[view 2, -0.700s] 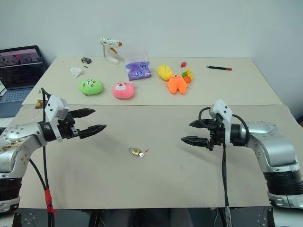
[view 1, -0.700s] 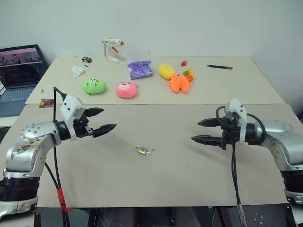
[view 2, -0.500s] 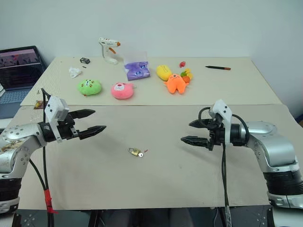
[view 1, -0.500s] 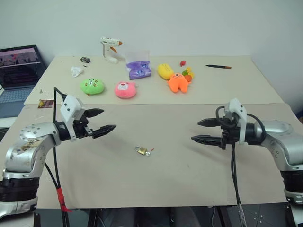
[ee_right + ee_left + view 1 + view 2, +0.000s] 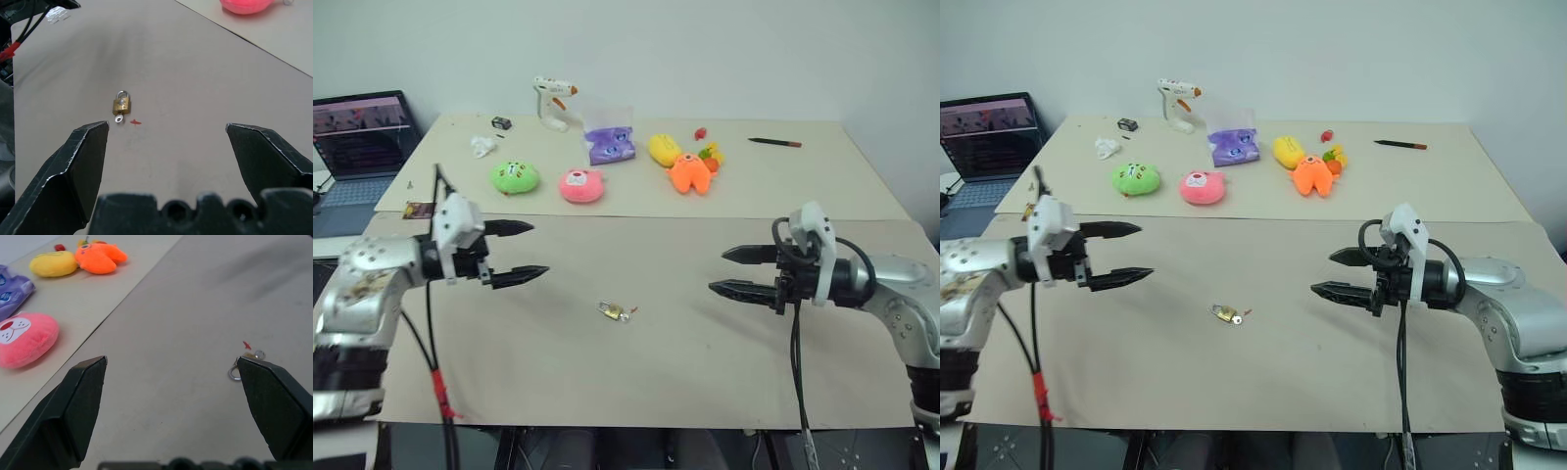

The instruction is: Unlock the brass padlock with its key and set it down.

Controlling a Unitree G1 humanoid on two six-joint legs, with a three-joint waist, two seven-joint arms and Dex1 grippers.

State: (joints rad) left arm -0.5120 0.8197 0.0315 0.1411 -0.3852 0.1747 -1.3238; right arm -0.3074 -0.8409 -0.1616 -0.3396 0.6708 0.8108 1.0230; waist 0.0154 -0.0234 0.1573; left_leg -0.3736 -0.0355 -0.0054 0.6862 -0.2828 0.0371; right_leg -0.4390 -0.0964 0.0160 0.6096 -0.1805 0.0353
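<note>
Padlock (image 5: 608,310), brass, is lying flat at lower centre of the left eye frame, its long axis slanting with the shackle pointing upper left and the key (image 5: 621,315) trailing lower right. Left gripper (image 5: 527,252) and right gripper (image 5: 734,271) are hovering wide apart, both empty.

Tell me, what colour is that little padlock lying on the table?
The padlock is brass-gold with a silver shackle; the right wrist view shows it best.
</note>
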